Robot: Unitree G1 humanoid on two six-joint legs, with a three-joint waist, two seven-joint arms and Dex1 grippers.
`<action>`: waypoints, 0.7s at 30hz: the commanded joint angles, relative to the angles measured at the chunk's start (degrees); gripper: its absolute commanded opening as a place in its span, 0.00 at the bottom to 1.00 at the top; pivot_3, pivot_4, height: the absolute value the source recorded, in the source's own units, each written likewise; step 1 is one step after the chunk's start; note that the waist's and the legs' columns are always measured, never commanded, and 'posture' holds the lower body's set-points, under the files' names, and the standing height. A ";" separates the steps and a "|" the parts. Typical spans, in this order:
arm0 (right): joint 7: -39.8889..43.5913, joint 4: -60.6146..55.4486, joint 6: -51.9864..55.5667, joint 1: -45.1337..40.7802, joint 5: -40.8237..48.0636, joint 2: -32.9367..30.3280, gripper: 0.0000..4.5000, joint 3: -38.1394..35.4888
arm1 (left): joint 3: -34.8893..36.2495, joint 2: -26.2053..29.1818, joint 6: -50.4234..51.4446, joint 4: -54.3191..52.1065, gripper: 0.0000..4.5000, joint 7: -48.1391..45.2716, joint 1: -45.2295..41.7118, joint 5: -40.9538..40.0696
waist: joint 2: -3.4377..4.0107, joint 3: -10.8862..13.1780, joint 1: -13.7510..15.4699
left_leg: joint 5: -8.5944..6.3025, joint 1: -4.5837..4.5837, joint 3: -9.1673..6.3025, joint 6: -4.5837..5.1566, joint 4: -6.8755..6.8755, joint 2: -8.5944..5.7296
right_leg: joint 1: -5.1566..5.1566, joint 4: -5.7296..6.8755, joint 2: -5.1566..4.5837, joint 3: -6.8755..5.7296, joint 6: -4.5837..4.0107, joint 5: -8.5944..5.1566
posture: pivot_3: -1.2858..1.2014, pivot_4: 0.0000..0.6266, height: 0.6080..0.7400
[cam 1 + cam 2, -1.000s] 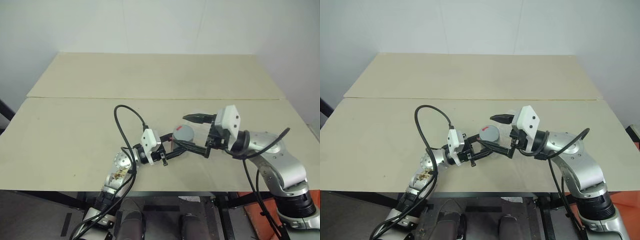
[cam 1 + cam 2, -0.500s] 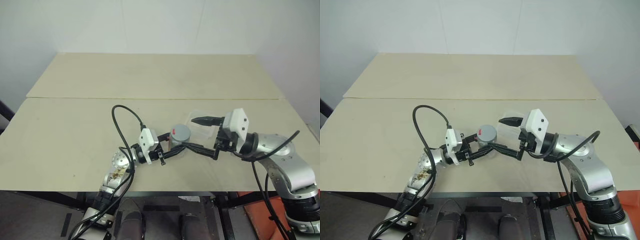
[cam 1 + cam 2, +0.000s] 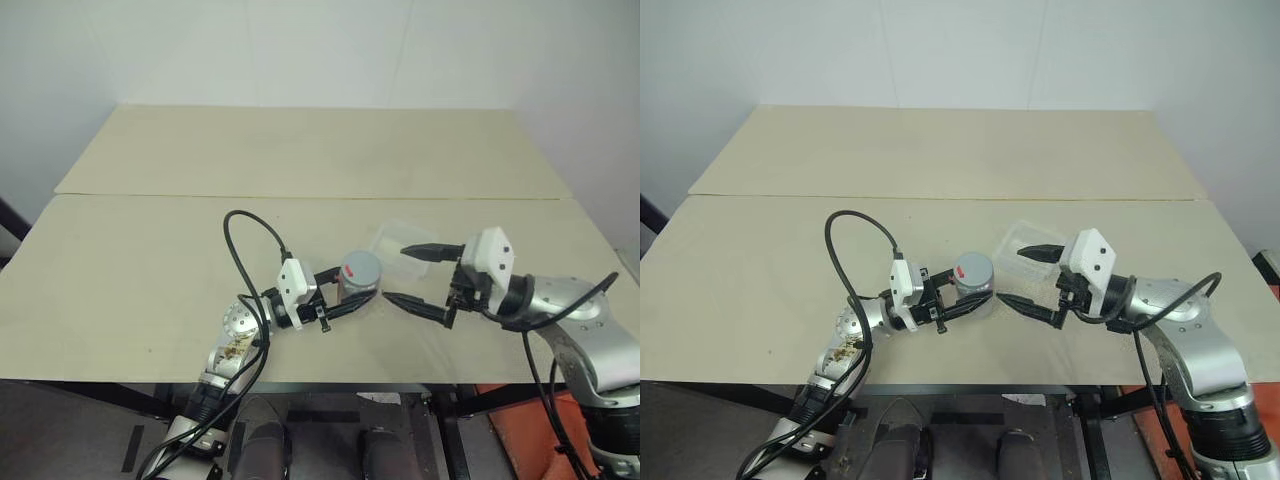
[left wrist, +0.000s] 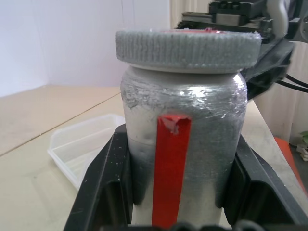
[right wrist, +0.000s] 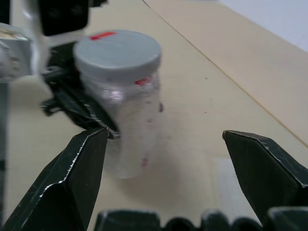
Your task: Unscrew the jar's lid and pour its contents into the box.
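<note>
— Jar status, please?

— My left gripper is clamped on its body, holding it upright just above the table, with the grey lid seated on top.

— And your right gripper?

— Wide open and holding nothing. A second ago its fingers straddled the lid; now I've pulled that arm back to the right, so it sits clear of the jar, beside the box.

— So is the lid off?

— No. From the left wrist view it looks fully on. I'd judge this a reset between twists, so unscrewing isn't finished.

— Box ready?

— It lies empty on the table, just behind the jar and right gripper.
</note>
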 commanded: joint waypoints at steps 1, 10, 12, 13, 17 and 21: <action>0.02 -4.28 0.63 -0.59 3.40 0.13 0.99 -1.77 | -0.65 -0.42 -1.45 -1.04 0.43 -0.33 -0.41 -0.04 | 0.00 0.00 -0.16 | 0.00 0.01 -0.01 0.00 0.00 0.00 | 0.00 0.01 0.00 0.01 0.00 0.00 | 0.52 0.24 1.00; -5.12 -5.02 4.04 -5.35 3.33 4.73 0.99 3.29 | -1.14 -0.64 -1.97 -0.57 0.43 -0.25 -0.65 0.11 | 0.00 0.00 -0.20 | 0.00 0.02 -0.05 0.00 0.00 0.00 | 0.00 0.02 -0.01 0.00 0.00 0.00 | 0.52 0.24 1.00; -4.85 -4.78 3.87 -6.29 3.29 5.21 0.99 4.11 | -1.19 -0.67 -2.03 -0.57 0.43 -0.19 -0.57 0.15 | 0.00 0.00 -0.10 | 0.00 0.01 -0.05 0.00 0.00 0.00 | 0.00 0.02 -0.01 0.01 0.00 0.00 | 0.52 0.24 1.00; -4.69 -4.76 3.73 -6.45 3.28 5.28 0.99 4.31 | -1.27 -0.72 -2.07 -0.63 0.43 -0.12 -0.48 0.22 | 0.00 0.00 -0.02 | 0.00 0.01 -0.05 0.00 0.00 -0.01 | 0.00 0.02 -0.01 0.00 0.00 0.00 | 0.52 0.24 1.00; -4.83 -4.05 3.96 -7.85 3.06 6.07 0.99 5.57 | -1.60 -0.84 -2.18 -0.99 0.43 0.08 -0.07 0.39 | 0.00 0.00 -0.03 | 0.00 0.01 -0.04 0.00 0.00 0.00 | 0.00 0.02 -0.01 0.00 0.00 0.00 | 0.52 0.24 1.00; -4.02 -3.97 4.77 -8.19 4.94 6.48 0.99 5.28 | -1.55 -1.18 -1.95 -1.22 0.43 0.44 0.20 0.08 | 0.00 0.00 -0.02 | 0.00 0.01 -0.03 0.00 0.00 0.00 | 0.00 0.02 0.00 0.00 0.00 0.00 | 0.52 0.24 1.00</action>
